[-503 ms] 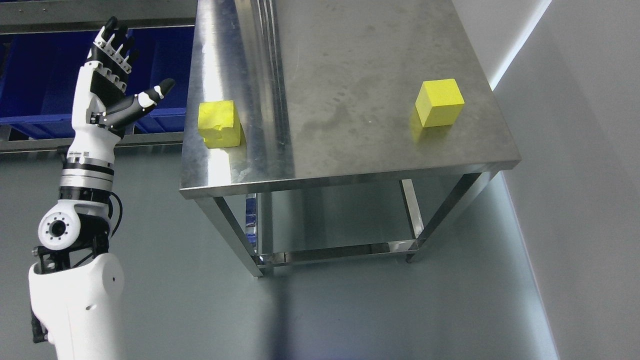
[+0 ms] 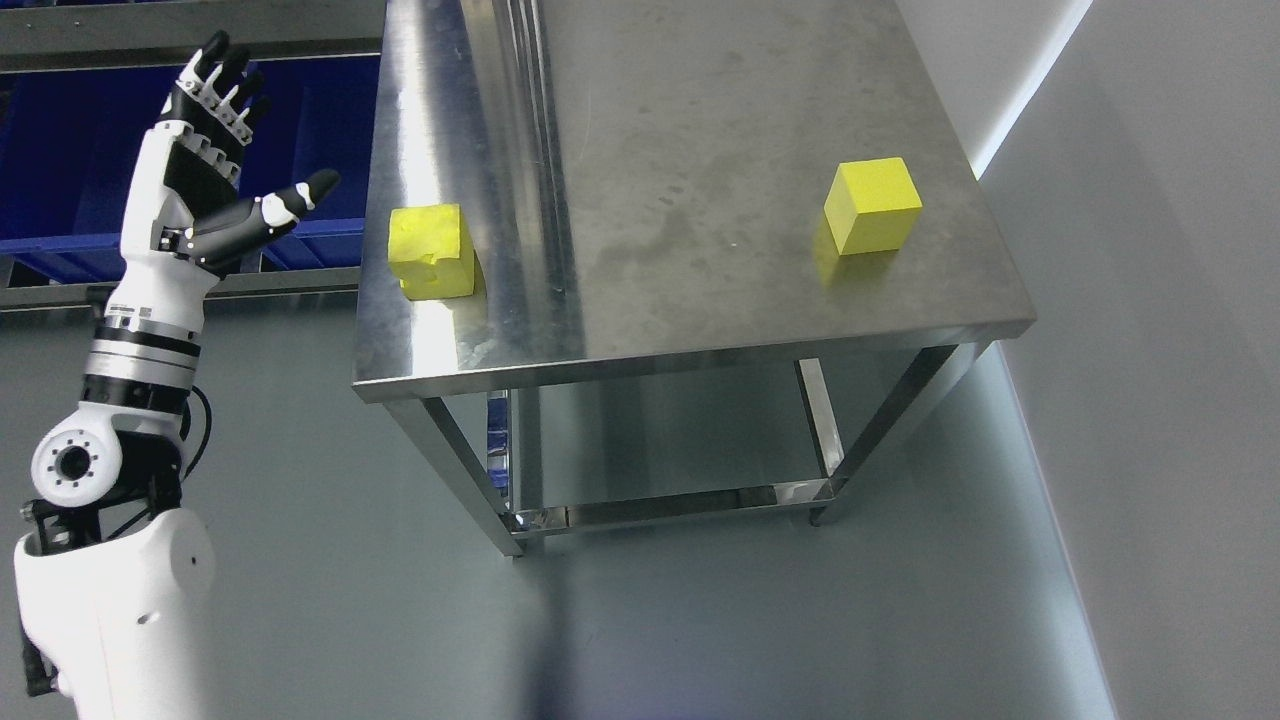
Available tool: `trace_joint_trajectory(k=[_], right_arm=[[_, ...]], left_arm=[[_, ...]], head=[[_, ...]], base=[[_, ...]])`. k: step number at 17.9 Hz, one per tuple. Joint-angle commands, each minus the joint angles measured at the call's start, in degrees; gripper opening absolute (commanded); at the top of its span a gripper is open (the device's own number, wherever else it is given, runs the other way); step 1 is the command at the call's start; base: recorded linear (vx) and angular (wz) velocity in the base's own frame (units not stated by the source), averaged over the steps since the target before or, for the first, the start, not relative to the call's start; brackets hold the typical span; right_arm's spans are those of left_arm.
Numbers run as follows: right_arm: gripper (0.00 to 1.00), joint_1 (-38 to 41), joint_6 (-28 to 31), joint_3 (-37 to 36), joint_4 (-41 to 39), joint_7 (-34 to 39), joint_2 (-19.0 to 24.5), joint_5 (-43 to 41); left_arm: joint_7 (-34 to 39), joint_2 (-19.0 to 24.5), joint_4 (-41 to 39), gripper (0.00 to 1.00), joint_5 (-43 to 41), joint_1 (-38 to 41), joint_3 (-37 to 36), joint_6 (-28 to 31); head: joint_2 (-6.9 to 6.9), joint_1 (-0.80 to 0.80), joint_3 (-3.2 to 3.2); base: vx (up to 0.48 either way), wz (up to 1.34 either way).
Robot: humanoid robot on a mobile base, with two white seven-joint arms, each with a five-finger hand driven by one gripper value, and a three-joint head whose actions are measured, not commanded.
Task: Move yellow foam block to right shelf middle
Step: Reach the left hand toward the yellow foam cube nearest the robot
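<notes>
Two yellow foam blocks rest on a steel table [image 2: 700, 130]. A chipped one [image 2: 432, 251] sits near the table's left front edge. A clean cube [image 2: 871, 205] stands near the right edge. My left hand [image 2: 222, 160] is raised to the left of the table, off its edge, fingers spread and thumb pointing toward the chipped block. It holds nothing and is a short gap away from that block. My right arm does not show.
Blue bins [image 2: 70, 160] on a metal rack fill the upper left behind my hand. A grey wall [image 2: 1150, 300] runs close along the table's right side. Grey floor [image 2: 700, 620] lies in front of the table, with a lower crossbar [image 2: 670, 505] between its legs.
The whole picture has shifted slightly left, so the camera moved. My left arm sits further left and lower in the picture, its hand still spread. The blocks stay put on the table.
</notes>
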Motion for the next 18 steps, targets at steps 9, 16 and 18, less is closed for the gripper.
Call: trace_joint_trajectory(k=[9,16,18], right_arm=[[1.00,0.1,0.0,0.0,-1.0,0.0,-1.0,0.2],[1.00,0.1,0.0,0.0,-1.0,0.0,-1.0,0.2],[1.00,0.1,0.0,0.0,-1.0,0.0,-1.0,0.2]], left_arm=[[-13.1,25.4,9.8,0.99,-3.1,-0.9,-12.4,-1.1],[-13.1,19.7,17.0,0.99,-8.6,-10.5,-25.2,-1.1],[-13.1,18.8,19.8,0.99,-9.8,-12.3,-27.8,-1.1]], head=[[0.00,0.00,0.00],[0.00,0.00,0.00],[0.00,0.00,0.00]], base=[[0.000,0.00],[0.000,0.00],[0.000,0.00]])
